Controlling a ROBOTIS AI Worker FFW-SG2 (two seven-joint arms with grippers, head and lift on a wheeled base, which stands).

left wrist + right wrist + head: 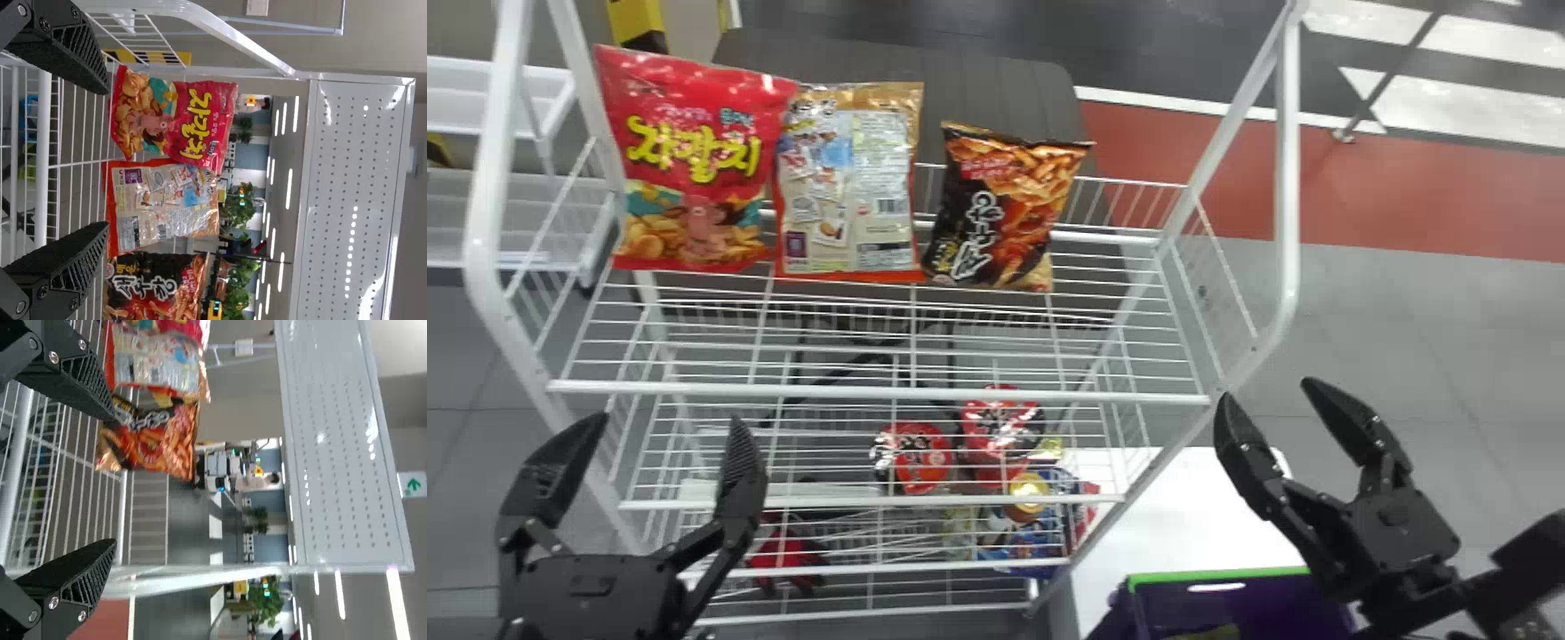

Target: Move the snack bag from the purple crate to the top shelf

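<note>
The right gripper [1270, 391] is being held beside the right end of the top shelf [871, 389], its two fingers spread and nothing being pinched. The snack bag [1200, 633] is being taken, with some reserve, as the yellowish item inside the crate [1218, 575], since just a sliver is being exposed at the head view's bottom edge. Its long axis cannot be told.

The governing relation is being judged as follows: the item is being placed below the right gripper and back towards the robot, while the fingers are being pointed at the shelf side. A lowering and a downward turn are therefore being called for, with the crate's near rim being allowed for. The right arm is being rated the nearer. The left gripper [669, 420] is being kept at the shelf's left end, likewise spread and unloaded.

On the shelf, a red bag [694, 169], a pale bag [849, 196] and a dark bag [996, 213] are being supported in a row, the dark one being set nearest the right gripper.
</note>
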